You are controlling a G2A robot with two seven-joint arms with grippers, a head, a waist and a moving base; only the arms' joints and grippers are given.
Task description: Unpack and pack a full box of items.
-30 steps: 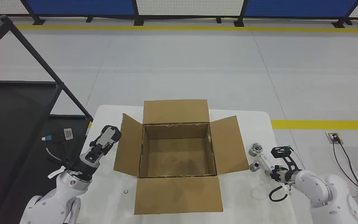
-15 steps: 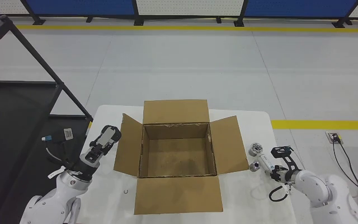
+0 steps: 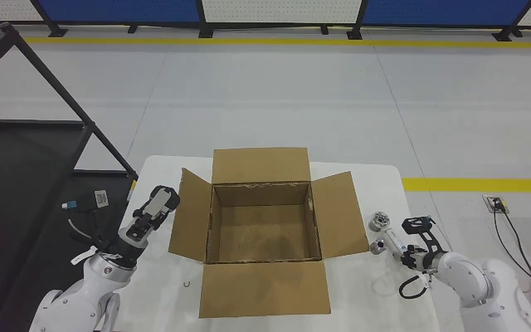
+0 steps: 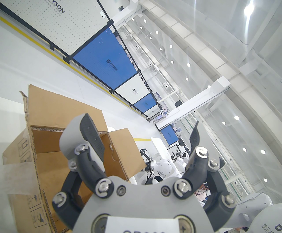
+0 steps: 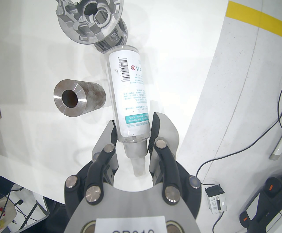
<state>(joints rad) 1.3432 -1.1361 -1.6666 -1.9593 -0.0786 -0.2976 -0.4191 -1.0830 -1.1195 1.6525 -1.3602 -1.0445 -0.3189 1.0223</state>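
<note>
Cardboard box [image 3: 264, 292] stood open in the middle of the white table [image 3: 373, 184], with all four flaps folded outward. Left gripper [image 3: 162, 200] was just beside the left flap of the box, its fingers [image 4: 90, 132] apart and holding nothing. Right gripper [image 5: 133, 130] was near the right flap, low over the table, and it was clamped on a white bottle [image 5: 130, 94] close to the neck. The far end of the bottle touched a grey metal hub [image 5: 90, 19]. Just beside the bottle, a steel cylinder [image 5: 79, 98] lay on its side.
</note>
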